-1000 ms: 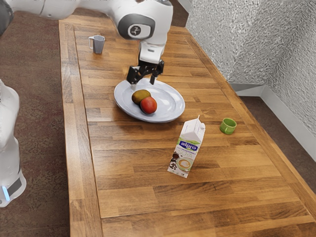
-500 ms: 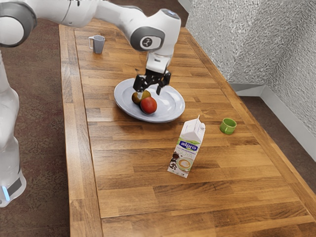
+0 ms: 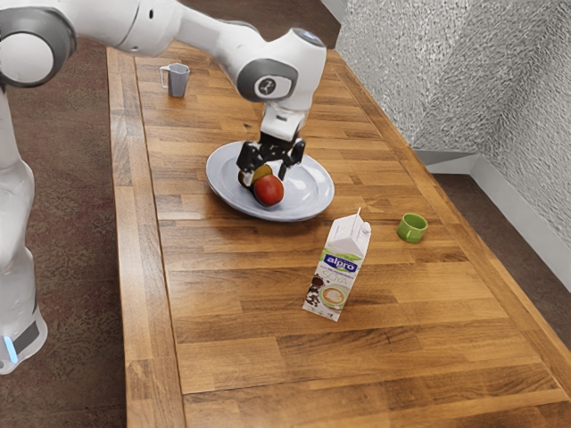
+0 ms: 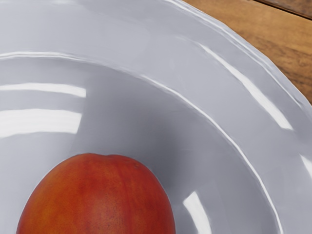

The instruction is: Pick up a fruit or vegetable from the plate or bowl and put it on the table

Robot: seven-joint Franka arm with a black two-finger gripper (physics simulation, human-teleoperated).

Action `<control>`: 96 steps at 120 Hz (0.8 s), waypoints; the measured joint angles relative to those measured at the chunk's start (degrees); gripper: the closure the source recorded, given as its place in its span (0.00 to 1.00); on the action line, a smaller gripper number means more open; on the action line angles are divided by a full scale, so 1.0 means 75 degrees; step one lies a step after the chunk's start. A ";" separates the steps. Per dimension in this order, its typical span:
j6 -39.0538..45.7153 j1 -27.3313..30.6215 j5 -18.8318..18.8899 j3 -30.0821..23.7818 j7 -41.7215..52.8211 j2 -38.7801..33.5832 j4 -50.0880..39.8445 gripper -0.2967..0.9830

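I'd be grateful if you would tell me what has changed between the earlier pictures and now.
My open gripper has come down toward the plate and a little toward the exterior view's right, to just over the red fruit and the brownish-green fruit. Nothing has been gripped or let go. Both fruits, the plate, carton, green cup and grey jug stayed put.

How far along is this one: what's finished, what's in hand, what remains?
Done: the reach, with the gripper down over the plate, close to the fruit. In hand: apparently nothing; its fingers stand apart, and the red fruit and greenish-brown fruit are both at the plate. Left: closing on one, lifting it and setting it on the table.
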 joint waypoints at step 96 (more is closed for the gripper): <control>0.0276 0.0057 -0.0107 0.0093 0.0255 0.0231 -0.0004 0.23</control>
